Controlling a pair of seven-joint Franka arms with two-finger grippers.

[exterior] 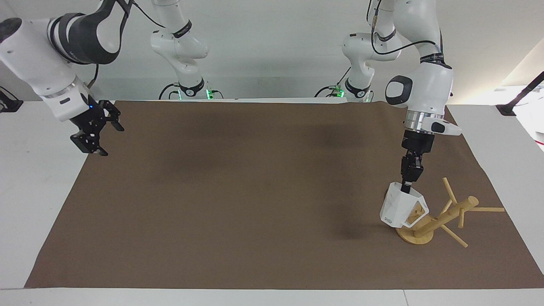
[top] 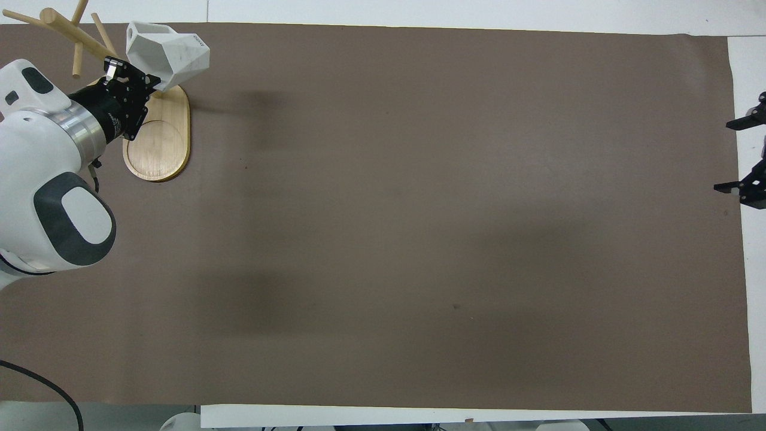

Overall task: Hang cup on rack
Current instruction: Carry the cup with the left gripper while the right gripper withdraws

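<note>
My left gripper (exterior: 406,184) is shut on the rim of the white faceted cup (exterior: 399,208) and holds it tilted, well above the table, beside the bamboo rack's post. I cannot tell whether the cup touches the rack. The rack's oval base (exterior: 414,237) sits at the left arm's end of the mat, and its post and pegs slant outward toward that end. In the overhead view the cup (top: 170,51) hangs over the end of the base (top: 158,140) farther from the robots, with the left gripper (top: 146,81) beside it. My right gripper (exterior: 111,141) is open and empty over the mat's edge at the right arm's end; it also shows in the overhead view (top: 725,157).
A brown mat (exterior: 255,204) covers most of the white table (exterior: 38,191). A black cable (top: 54,383) hangs from the left arm over the mat's corner nearest that arm's base.
</note>
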